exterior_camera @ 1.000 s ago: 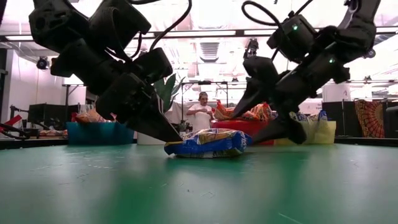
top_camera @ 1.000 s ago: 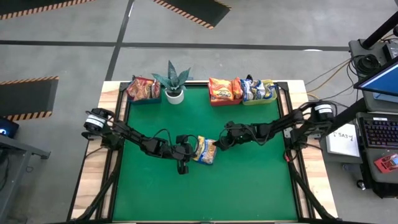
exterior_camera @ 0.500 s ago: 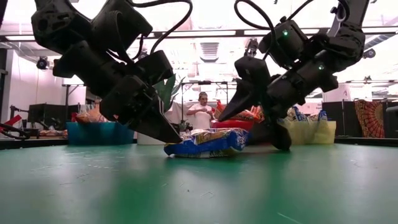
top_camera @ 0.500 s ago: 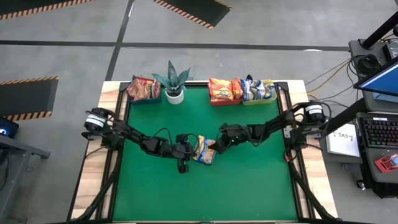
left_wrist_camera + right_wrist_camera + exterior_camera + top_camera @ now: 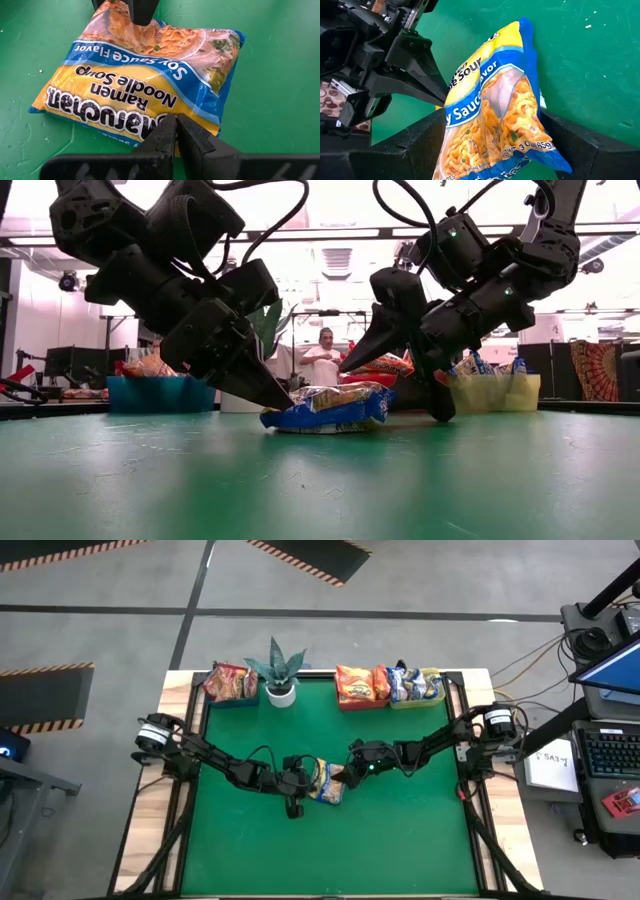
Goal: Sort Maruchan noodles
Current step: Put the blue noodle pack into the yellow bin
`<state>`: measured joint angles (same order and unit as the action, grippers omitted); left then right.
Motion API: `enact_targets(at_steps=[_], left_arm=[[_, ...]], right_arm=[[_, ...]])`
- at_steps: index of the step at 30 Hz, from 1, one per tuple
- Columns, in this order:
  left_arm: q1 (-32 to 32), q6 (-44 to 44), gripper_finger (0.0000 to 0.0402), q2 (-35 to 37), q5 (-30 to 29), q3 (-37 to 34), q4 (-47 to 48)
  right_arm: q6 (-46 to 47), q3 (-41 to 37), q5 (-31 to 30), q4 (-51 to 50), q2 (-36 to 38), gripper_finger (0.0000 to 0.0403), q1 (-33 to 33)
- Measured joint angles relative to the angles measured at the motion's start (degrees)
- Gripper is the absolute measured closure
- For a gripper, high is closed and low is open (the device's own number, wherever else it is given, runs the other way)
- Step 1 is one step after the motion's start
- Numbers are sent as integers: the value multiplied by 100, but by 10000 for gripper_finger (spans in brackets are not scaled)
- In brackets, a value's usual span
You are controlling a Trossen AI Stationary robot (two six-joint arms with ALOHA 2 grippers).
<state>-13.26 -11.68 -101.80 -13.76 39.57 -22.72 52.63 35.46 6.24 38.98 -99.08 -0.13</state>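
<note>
Far-edge bins hold the rest; my right gripper (image 5: 338, 778) straddles the last blue-and-yellow plastic ramen packet (image 5: 324, 780) mid-table, fingers apart; left gripper (image 5: 303, 778) together.

Blue-and-yellow packet (image 5: 145, 80) mid-table reads "Maruchan Ramen Noodle Soup", "Soy Sauce Flavor"; right wrist view adds "3 OZ (85g)".

Four views, one shared packet
Overhead looked down; low looked level across the table (image 5: 400, 830); both wrists sat close, apparently, on the noodle packet (image 5: 145, 80).
</note>
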Motion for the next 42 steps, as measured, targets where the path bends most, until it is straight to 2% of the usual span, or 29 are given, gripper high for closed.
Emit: enact_targets(at_steps=[14, 26, 34, 42], left_arm=[[-2, 0, 401, 0, -9, 0, -4], [0, -1, 402, 0, -26, 0, -42], [0, -1, 402, 0, -26, 0, -44], [0, 36, 402, 38, -28, 0, 18]], right_arm=[[-124, 13, -13, 76, -10, 115, 1], [-301, 281, -127, 83, -93, 184, 1], [-320, 358, -129, 73, -132, 256, -1], [-479, 358, -130, 54, -123, 375, -3]])
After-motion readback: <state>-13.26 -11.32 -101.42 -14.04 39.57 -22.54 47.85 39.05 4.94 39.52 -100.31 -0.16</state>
